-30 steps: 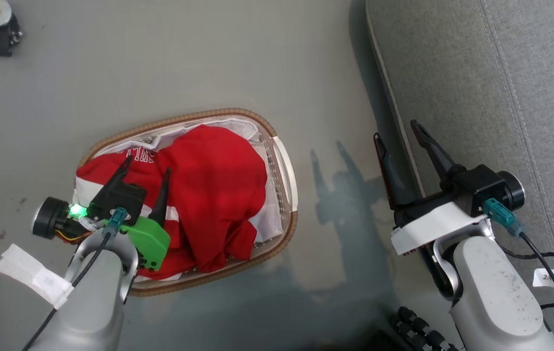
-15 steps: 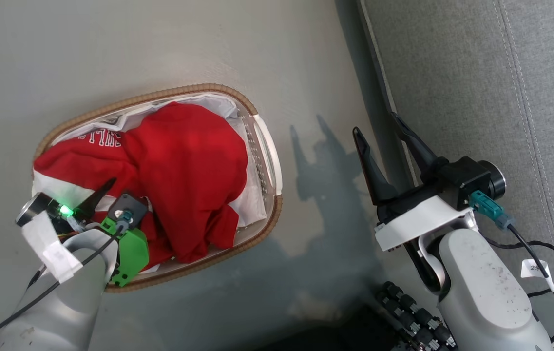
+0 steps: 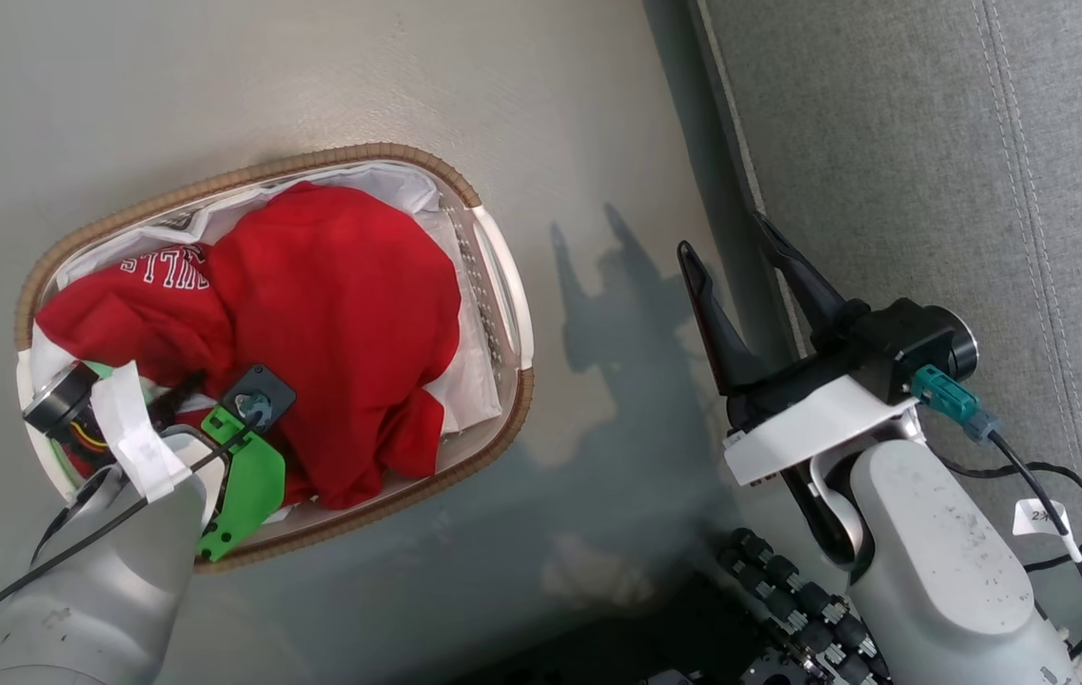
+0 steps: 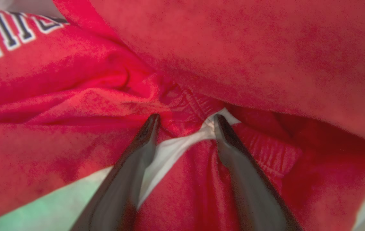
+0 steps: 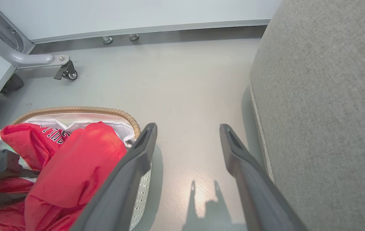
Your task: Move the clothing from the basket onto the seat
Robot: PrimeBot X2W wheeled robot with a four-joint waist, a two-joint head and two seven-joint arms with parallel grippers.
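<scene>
Sitting on the grey floor (image 3: 217, 76) just beside the seat (image 3: 931, 190), the basket (image 3: 245, 176) holds both pieces of clothing over its white liner (image 3: 407, 190); the plain red garment (image 3: 331, 314) is heaped across the middle and right of the basket, partly over the red garment with white lettering and trim (image 3: 122, 304), which lies toward the left end; nothing red lies on the part of the seat in view. The left gripper (image 4: 185, 120) is down in the basket at its near left end, fingers (image 4: 143, 141) spread apart and their tips pressed into the cloth, with a bunched red fold and a strip of white trim between them but not pinched. The right gripper (image 3: 724, 238) hangs over the floor between basket and seat, close to the seat's front edge, its fingers (image 5: 233, 154) released, wide apart and holding nothing.
</scene>
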